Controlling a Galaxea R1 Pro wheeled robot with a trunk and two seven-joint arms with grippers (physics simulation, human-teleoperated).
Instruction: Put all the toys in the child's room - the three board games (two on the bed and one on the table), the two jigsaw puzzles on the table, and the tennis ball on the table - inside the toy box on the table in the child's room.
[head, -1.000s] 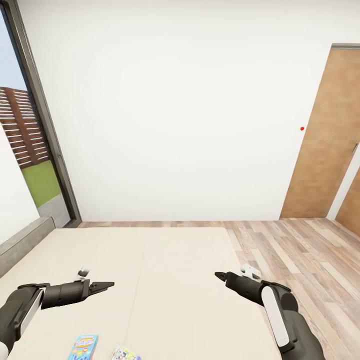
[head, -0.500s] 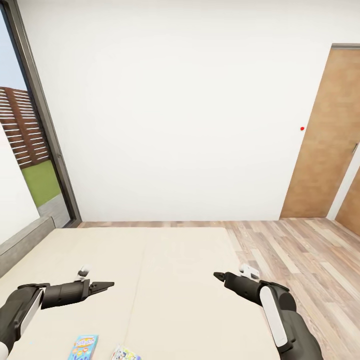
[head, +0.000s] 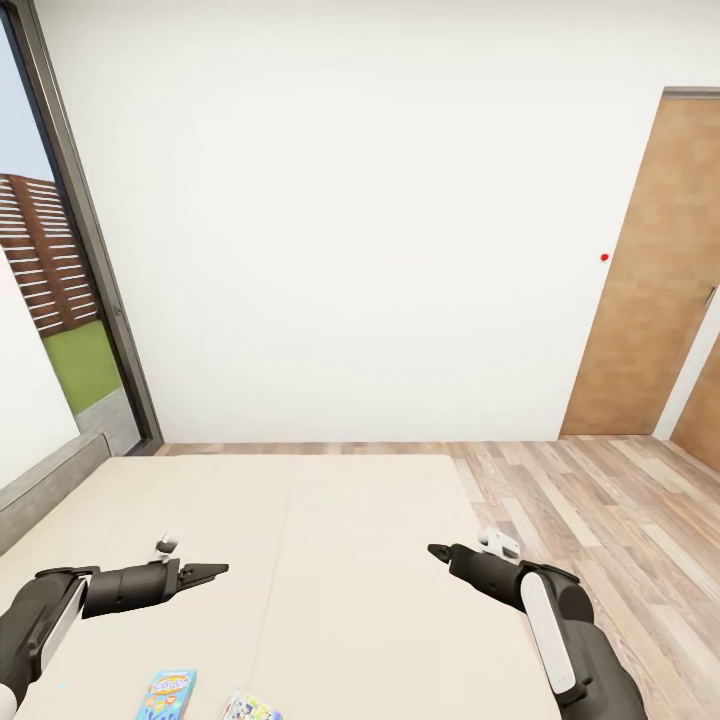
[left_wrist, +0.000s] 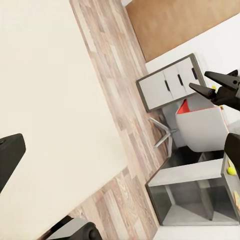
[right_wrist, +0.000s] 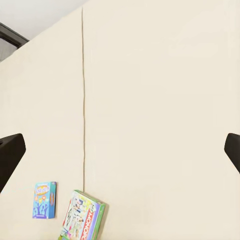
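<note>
Head overlooks bed (head: 300, 560); both wrists share it.

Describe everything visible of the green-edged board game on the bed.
The green-edged board game is a flat box with a white lid printed with small pictures, a green side and red lettering along that edge. It lies flat on the beige mattress, beside the mattress seam, close to the small blue game box but apart from it. Neither gripper touches it. In the head view only its corner shows at the picture's lower edge.

White green-edged board game (head: 247, 707): cropped by head view's lower edge. Small blue board game (head: 167, 696): lettering too small to read.
</note>
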